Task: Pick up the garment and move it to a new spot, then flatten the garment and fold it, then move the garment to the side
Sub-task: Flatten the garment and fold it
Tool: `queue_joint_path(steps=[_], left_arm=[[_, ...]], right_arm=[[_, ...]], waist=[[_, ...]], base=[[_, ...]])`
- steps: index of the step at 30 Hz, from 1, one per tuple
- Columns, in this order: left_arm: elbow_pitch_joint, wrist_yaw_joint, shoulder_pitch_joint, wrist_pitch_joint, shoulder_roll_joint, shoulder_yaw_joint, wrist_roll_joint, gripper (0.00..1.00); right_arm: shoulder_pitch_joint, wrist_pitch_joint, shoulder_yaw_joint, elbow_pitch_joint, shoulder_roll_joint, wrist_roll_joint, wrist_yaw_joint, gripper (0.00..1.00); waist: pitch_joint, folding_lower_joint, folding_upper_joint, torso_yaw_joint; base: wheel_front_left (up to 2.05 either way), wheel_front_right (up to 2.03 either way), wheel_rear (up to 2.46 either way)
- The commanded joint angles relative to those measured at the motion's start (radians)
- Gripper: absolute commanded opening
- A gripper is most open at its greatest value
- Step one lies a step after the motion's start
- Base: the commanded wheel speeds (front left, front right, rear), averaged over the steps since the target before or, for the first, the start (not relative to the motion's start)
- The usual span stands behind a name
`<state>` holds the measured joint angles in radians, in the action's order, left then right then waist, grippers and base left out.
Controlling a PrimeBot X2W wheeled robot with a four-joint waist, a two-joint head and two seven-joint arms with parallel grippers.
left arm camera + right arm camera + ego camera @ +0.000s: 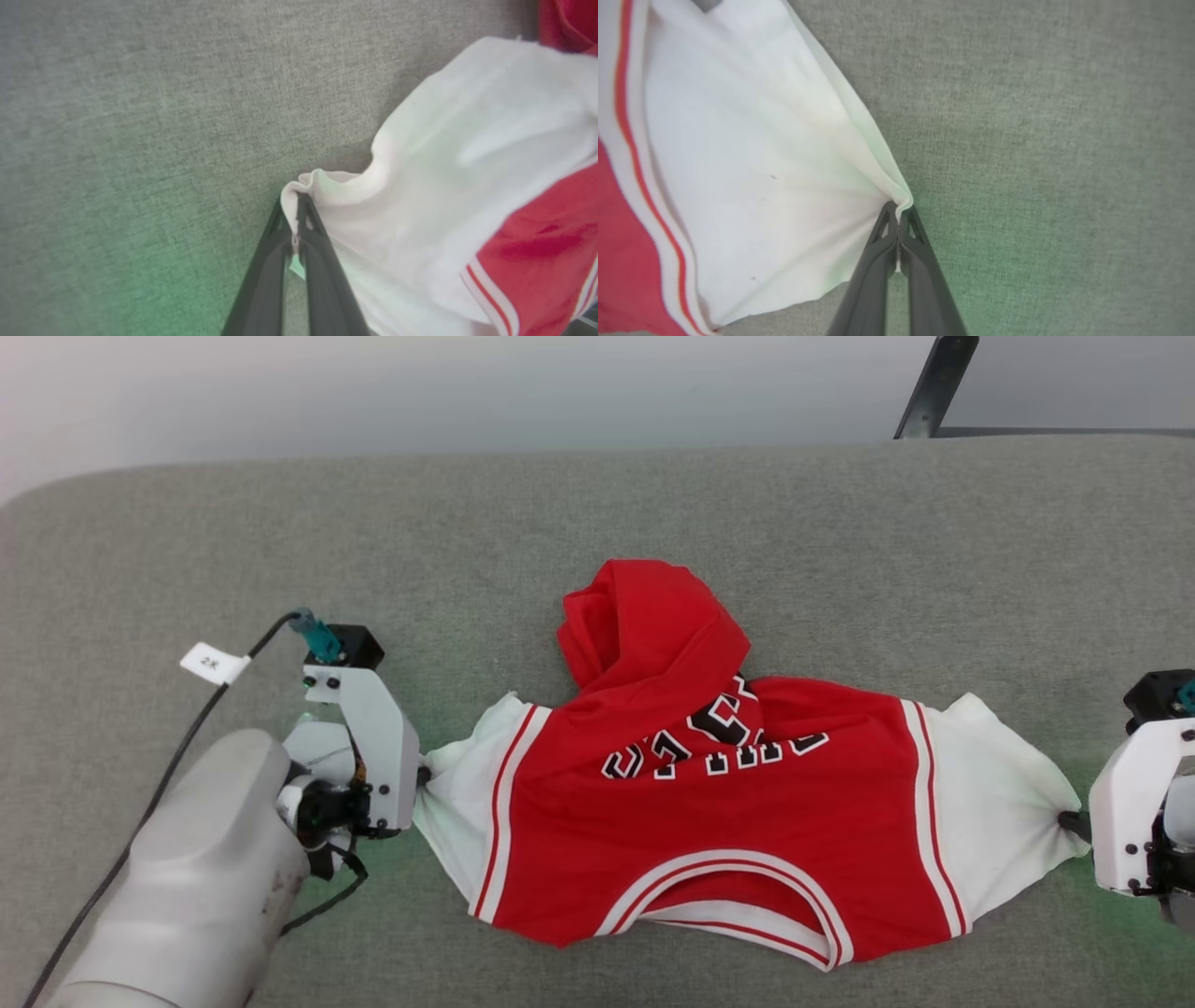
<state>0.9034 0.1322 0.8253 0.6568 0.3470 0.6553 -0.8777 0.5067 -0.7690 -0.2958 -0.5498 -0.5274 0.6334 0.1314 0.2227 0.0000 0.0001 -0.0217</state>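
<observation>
head view: the garment (709, 821) lies long-ways, left to right, on the grey top (187, 569). left wrist: your left gripper (296, 205) is pinched tight on one white sleeve tip. right wrist: your right gripper (899, 212) pinches the other tip. each gripper is nearest its own sleeve.

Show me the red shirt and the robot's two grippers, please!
garment (709, 826): head view, on its red body.
left gripper (297, 210): left wrist view, between its fingertips pinching a sleeve.
right gripper (900, 214): right wrist view, between its fingertips pinching the other sleeve.
</observation>
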Motion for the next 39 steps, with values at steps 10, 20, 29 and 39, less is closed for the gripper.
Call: queue_joint_path(steps=[10,20,29,39], left_arm=[[0.032,-0.003,0.043,0.094,-0.001,0.04,-0.032,0.0],[0.035,-0.016,0.221,0.134,0.008,0.054,-0.001,0.0],[0.067,-0.035,0.459,0.064,0.025,0.042,0.056,0.0],[0.158,-0.054,0.638,-0.054,0.024,0.034,0.098,0.0]], right_arm=[[0.03,-0.099,0.059,0.065,-0.01,0.164,-0.001,0.0],[0.218,-0.095,0.082,0.116,0.065,0.118,-0.001,0.0],[0.494,0.045,0.108,-0.012,0.203,0.067,-0.001,0.0],[0.753,0.324,0.242,-0.323,0.323,-0.046,-0.001,0.0]], waist=[[-0.138,0.0,-0.0001,-0.001],[-0.236,0.0,-0.0001,-0.017],[-0.233,0.0,-0.0001,-0.052],[-0.24,0.0,-0.0001,-0.072]], base=[[0.0,0.0,0.0],[0.0,0.0,0.0],[0.0,0.0,0.0],[0.0,0.0,0.0]])
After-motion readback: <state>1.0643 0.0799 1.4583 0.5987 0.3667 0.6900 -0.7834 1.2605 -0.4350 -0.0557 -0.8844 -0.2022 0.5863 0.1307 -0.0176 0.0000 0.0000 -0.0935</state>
